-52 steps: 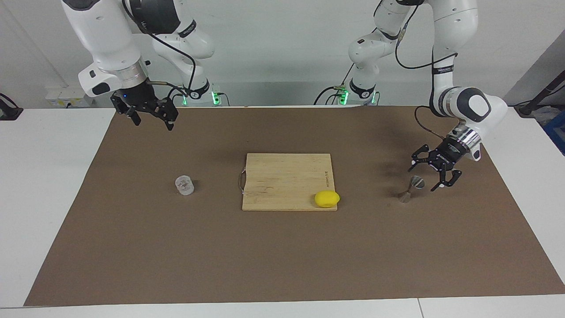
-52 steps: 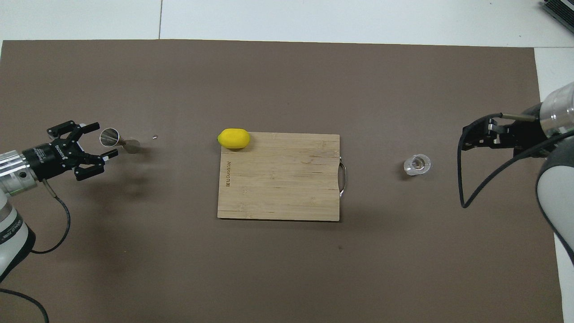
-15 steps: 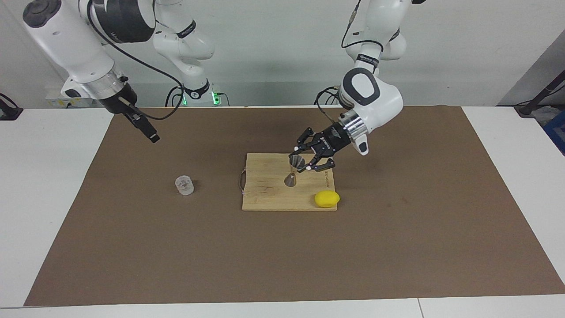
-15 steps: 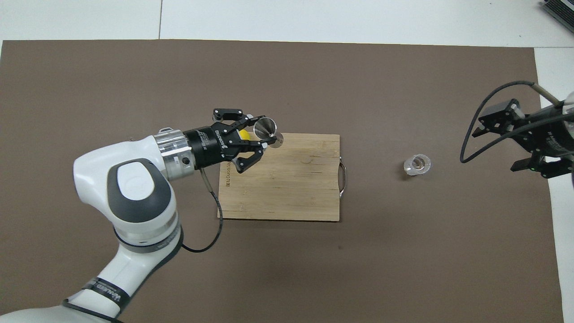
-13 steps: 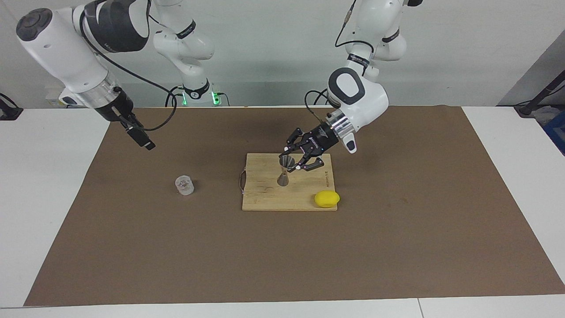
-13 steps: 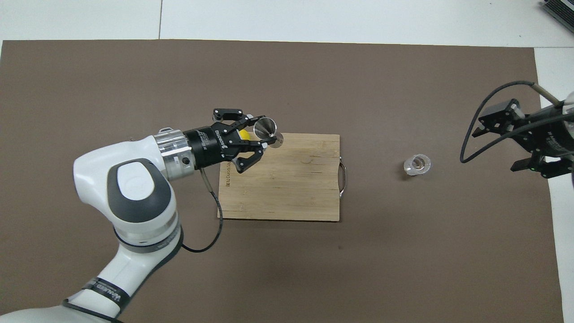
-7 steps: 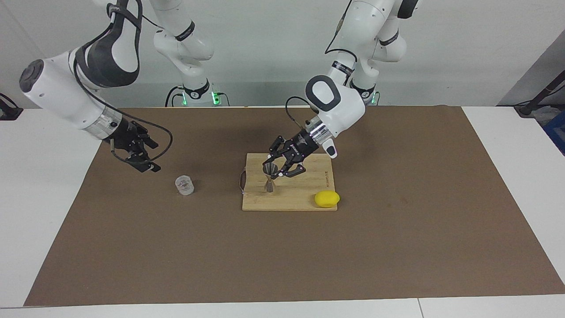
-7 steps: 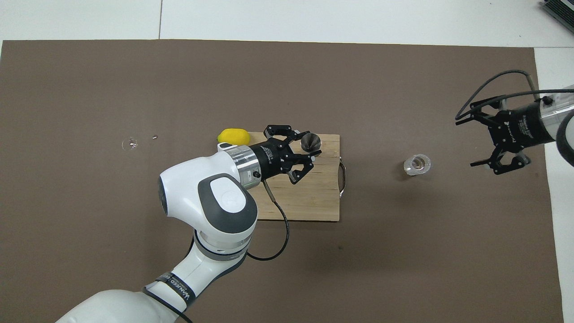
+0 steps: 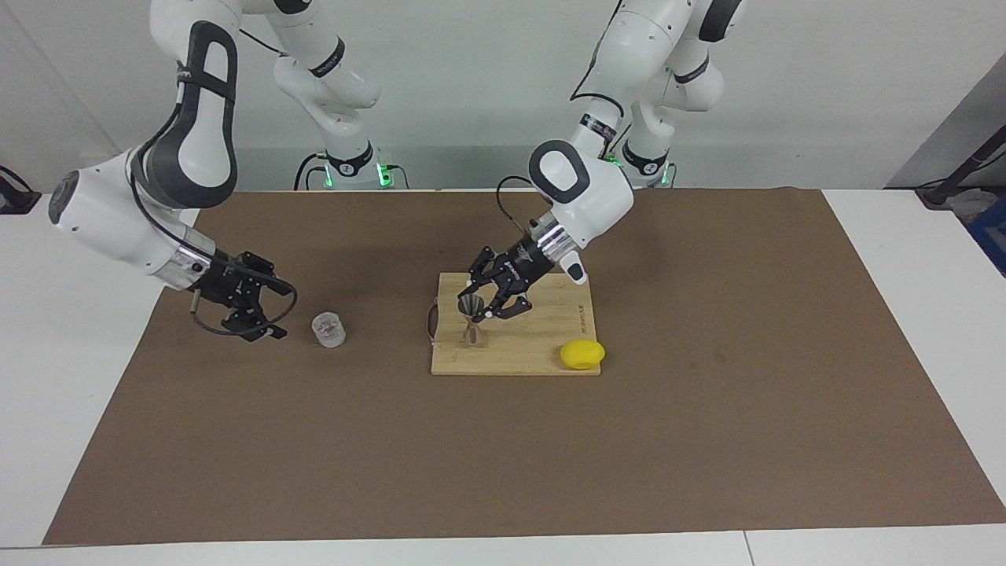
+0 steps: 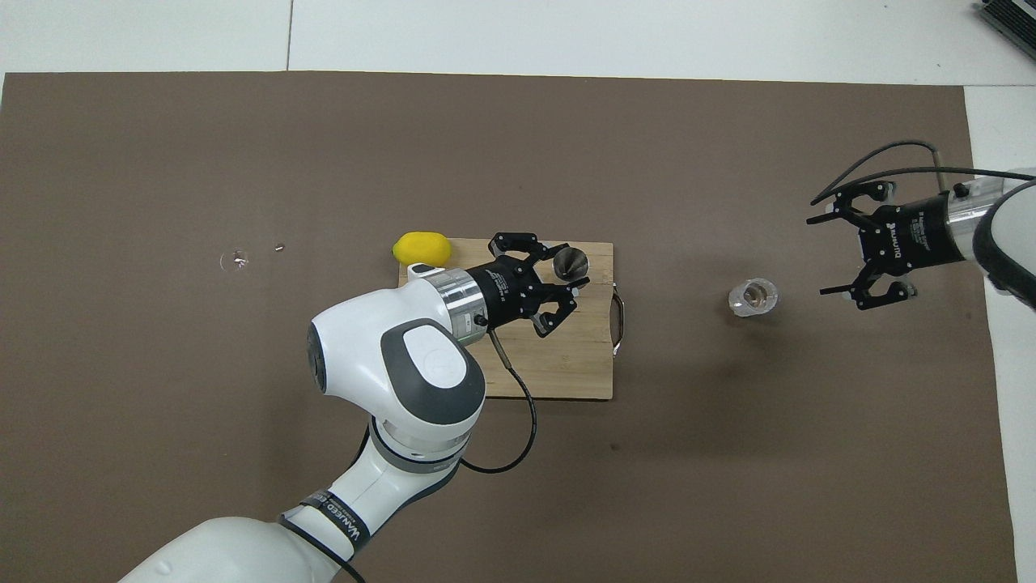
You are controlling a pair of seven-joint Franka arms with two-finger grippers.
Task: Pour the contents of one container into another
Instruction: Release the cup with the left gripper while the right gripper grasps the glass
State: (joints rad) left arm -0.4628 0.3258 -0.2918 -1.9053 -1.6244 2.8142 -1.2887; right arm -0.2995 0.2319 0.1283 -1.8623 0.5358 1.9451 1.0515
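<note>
Pouring hasn't started. Left tool (image 9: pixel 478 308) pinches the jigger (image 9: pixel 470 318), standing it on the cutting board (image 9: pixel 542 346) mid-desk. Right tool (image 9: pixel 250 308), fingers spread, hovers just beside the glass cup (image 9: pixel 328 329) on the mat, not gripping it yet. Grab, carry, tip all remain.

A brown mat (image 9: pixel 503 440) covers most of the white table (image 9: pixel 86 377). Past the mat's robot-side edge rises a plain pale wall (image 9: pixel 471 86), evenly lit.
</note>
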